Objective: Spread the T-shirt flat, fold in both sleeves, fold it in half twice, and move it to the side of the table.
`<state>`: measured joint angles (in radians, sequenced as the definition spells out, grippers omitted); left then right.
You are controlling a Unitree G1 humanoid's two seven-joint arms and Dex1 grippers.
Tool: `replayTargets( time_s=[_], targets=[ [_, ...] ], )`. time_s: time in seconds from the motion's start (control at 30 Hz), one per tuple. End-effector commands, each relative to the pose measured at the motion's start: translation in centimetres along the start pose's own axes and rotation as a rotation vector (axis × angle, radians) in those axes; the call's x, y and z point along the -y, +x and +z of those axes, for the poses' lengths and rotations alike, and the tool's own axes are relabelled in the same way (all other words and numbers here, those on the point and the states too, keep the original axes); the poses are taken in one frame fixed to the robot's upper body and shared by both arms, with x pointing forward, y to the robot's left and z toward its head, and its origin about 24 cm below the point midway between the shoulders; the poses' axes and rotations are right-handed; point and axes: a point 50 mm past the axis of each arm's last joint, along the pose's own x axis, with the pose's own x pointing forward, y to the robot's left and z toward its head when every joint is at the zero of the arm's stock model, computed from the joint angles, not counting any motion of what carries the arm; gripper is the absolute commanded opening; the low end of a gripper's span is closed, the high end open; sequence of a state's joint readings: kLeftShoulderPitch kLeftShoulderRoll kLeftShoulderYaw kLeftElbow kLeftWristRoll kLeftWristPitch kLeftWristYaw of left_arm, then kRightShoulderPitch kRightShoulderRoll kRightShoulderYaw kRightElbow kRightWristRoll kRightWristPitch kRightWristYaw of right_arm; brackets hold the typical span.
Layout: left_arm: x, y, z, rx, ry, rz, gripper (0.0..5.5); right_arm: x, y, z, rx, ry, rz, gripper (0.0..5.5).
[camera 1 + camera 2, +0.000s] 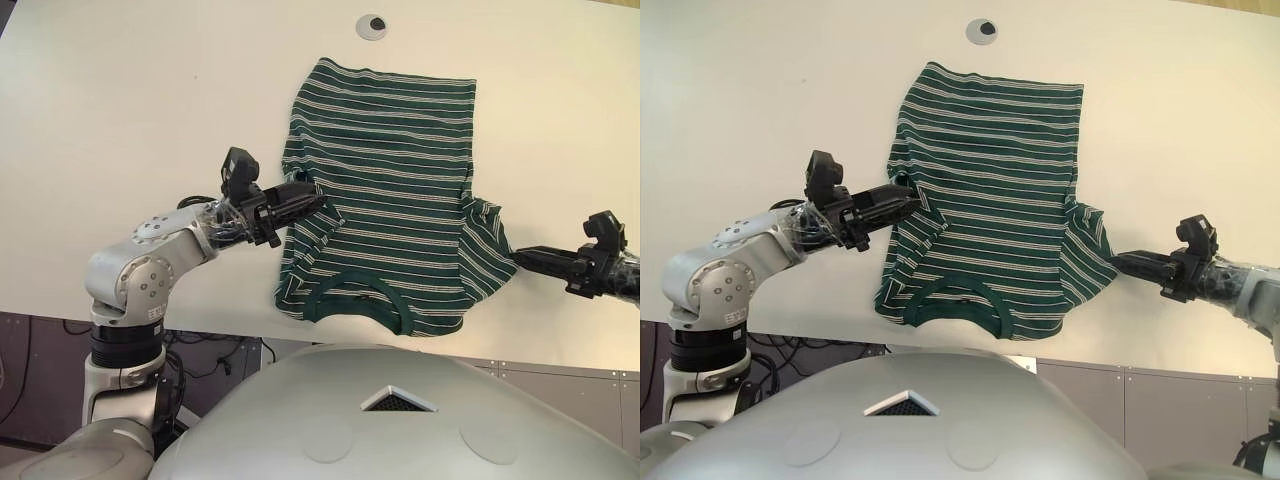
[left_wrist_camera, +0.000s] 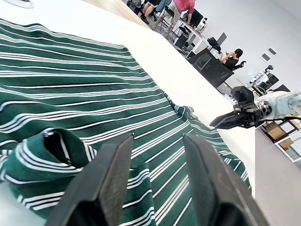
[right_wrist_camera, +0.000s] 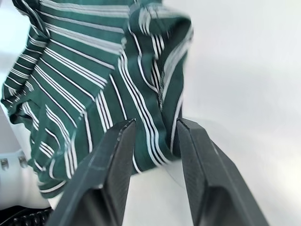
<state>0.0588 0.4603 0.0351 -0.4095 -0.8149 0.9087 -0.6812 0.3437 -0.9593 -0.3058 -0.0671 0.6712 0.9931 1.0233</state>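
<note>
A dark green T-shirt (image 1: 390,180) with white stripes lies on the white table (image 1: 120,120), its collar (image 1: 355,295) toward the near edge. The body lies mostly flat. The left sleeve (image 2: 47,155) is bunched up at the shirt's left side, and my left gripper (image 1: 318,200) hovers right at it, open with nothing between its fingers (image 2: 113,174). The right sleeve (image 3: 164,56) is crumpled at the shirt's right side. My right gripper (image 1: 520,258) points at that sleeve from the right, open, its tips just short of the cloth (image 3: 155,123).
A round grey grommet (image 1: 371,26) sits in the tabletop beyond the shirt's hem. The table's near edge (image 1: 200,325) runs just below the collar. Bare table spreads to the left and to the far right of the shirt.
</note>
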Motion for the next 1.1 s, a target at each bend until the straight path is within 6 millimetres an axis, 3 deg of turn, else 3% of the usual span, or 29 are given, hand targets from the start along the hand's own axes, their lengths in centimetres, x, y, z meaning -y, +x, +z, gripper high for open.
replayTargets(
  time_s=[0.03, 0.07, 0.33, 0.7, 0.97, 1.1],
  targets=[
    [-0.5, -0.2, 1.1, 0.028, 0.033, 0.026, 1.89, 0.4, 0.0, -0.7, -0.056, -0.017, -0.039, 1.61],
    [-0.5, -0.2, 1.0, 0.026, 0.032, 0.026, 1.89, 0.4, 0.1, -1.0, -0.065, -0.018, -0.033, 1.61],
    [-0.6, -0.2, 1.0, 0.025, 0.039, 0.037, 1.93, -0.5, 0.3, -0.6, -0.043, -0.012, 0.024, 0.03],
    [-1.1, 0.0, 1.5, 0.008, 0.068, 0.028, 1.93, -5.2, 1.2, 4.3, 0.192, 0.014, 0.3, 0.03],
    [-1.3, 0.0, 2.1, 0.001, 0.055, 0.003, 1.93, -8.0, 6.1, 2.6, 0.145, 0.007, 0.354, 0.03],
    [-1.7, -0.9, 2.6, 0.005, 0.09, 0.036, 1.93, -8.1, 6.3, 2.7, 0.167, -0.002, 0.343, 0.76]
  ],
)
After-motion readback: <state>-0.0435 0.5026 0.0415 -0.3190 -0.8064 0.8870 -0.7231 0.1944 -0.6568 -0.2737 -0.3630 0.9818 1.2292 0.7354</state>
